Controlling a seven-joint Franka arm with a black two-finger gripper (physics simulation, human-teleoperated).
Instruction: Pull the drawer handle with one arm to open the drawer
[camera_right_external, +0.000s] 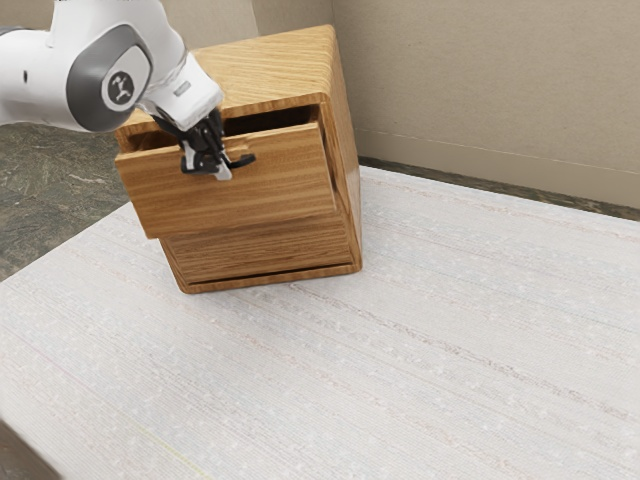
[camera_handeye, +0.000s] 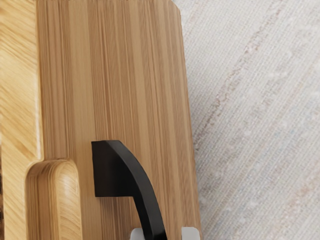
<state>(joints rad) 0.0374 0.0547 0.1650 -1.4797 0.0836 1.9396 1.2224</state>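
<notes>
- Hand of the white jointed arm sits at the top edge of the wooden upper drawer, right at the black curved handle. Can't tell how far open the hand is, or whether it really has hold of the handle. The parts overlap in the exterior view.
- Wrist view: the handle stands off the striped wood front, just under the hand, w/ the pale whitish grained surface beyond.
- Task thing: upper drawer stands partly out of the light-wood two-drawer cabinet, w/ a dark slot behind its front. Judged: opened some way, not fully.
- Risk 1: slip. The handle is short and curved, so if the grip is loose or off-centre, a further pull prob. slides the hand off w/o moving the drawer.
- Risk 2: cabinet drag. It stands free on the surface, nothing seen bracing it. If the drawer sticks, the pull may haul or tip the whole cabinet instead.
- Risk 3: off-axis pull. The hand is high on the front, so a pull not in line w/ the drawer's travel could cock the drawer and bind it.
- Risk 4: over-pull. No stop visible, so the drawer could come right out and drop.
- Containers: inside of the upper drawer is in shadow, contents can't be made out. Wooden lower drawer looks closed, contents hidden.
</notes>
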